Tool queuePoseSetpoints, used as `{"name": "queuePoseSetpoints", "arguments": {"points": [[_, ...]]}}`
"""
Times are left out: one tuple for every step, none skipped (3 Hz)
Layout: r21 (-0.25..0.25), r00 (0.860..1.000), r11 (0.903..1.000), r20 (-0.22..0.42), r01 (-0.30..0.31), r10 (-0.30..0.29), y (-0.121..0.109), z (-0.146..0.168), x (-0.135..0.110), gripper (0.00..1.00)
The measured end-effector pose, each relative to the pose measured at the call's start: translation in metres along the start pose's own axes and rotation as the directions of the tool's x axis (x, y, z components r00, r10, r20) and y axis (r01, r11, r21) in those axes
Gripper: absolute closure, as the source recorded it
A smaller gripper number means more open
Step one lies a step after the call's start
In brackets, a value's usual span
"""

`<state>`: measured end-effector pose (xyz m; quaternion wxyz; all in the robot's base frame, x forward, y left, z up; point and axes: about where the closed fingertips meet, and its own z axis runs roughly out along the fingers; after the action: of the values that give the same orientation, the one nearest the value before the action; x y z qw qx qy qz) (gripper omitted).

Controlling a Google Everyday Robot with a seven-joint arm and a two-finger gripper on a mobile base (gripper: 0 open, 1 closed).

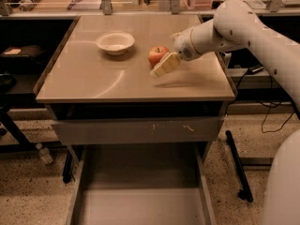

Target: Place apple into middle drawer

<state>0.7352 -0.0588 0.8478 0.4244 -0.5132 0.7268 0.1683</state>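
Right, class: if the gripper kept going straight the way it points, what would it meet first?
Probably the tabletop: the gripper, right beside the apple, angles down and left. It might brush the apple first; depth is unclear.

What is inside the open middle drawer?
The middle drawer shows only its bare floor; the apple sits on the tabletop beside the gripper. The drawer's rear is hidden under the scratched drawer front; its near end is out of frame.

Apple (158, 55) on tabletop (93, 78), right of centre. Bowl (115, 42) at its 10 o'clock, apart. Gripper (165, 64) at apple's 4 o'clock, just beside it. Upper drawer (117, 131) shut under tabletop; middle drawer (140, 205) below, pulled out toward 6 o'clock.
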Motion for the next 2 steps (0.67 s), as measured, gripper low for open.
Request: {"name": "queuePoseSetpoints", "arguments": {"points": [[-0.059, 0.999, 0.9977, 0.040, -0.032, 0.034, 0.0003, 0.0110, -0.0033, 0.00], [-0.065, 0.998, 0.9974, 0.044, -0.033, 0.036, 0.0001, 0.0110, -0.0048, 0.20]]}}
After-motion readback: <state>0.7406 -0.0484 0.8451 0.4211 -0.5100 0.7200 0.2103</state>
